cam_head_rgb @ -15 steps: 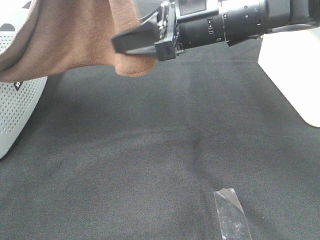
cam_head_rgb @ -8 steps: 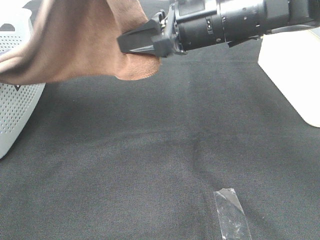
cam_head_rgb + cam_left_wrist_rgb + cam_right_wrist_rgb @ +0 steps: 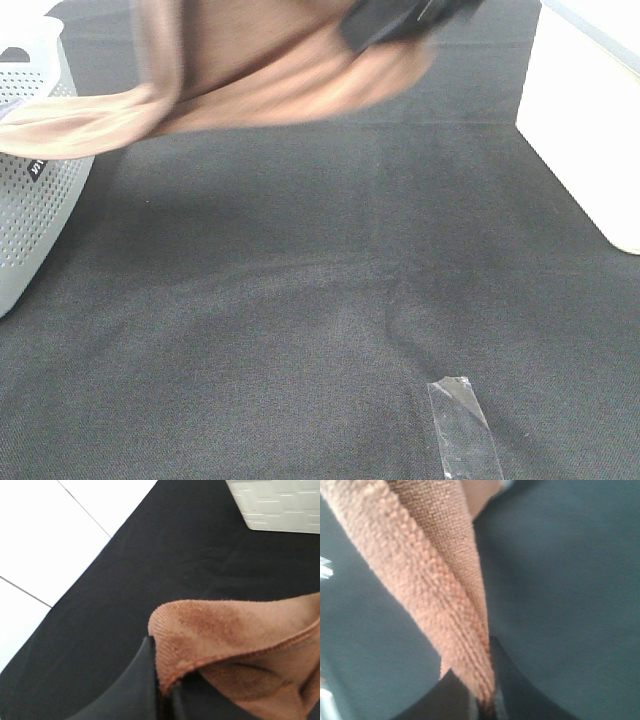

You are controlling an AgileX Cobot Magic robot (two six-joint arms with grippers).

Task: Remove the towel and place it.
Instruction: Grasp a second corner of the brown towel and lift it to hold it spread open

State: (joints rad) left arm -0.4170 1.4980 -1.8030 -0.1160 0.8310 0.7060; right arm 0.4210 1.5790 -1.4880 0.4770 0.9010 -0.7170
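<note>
Towel (image 3: 270, 80) — brown terry, motion-blurred — hangs across the upper part of the frame in the high view, lifted off the black table cover (image 3: 300, 300). Its left end reaches over the rim of the grey perforated basket (image 3: 35, 210) at the left edge; whether it touches the rim cannot be told.

Left wrist view: left gripper (image 3: 161, 682) pressed together on a hemmed corner of the towel, with the cloth folding up out of the dark fingers. The white block's pale wall shows beyond, and white floor tiles (image 3: 45, 540) lie past the cover's edge.

Middle of the high view: dark fabric, lightly creased.

Lower right of centre: a strip of clear tape (image 3: 462, 432) lies flat on the cover, well apart from the towel.

Upper centre-right: right gripper (image 3: 392, 18), a dark blur against the towel's top edge. The right wrist view shows its jaws pinching a folded hem of the towel.

Right edge: a white block (image 3: 585, 130) — apart from the towel.
</note>
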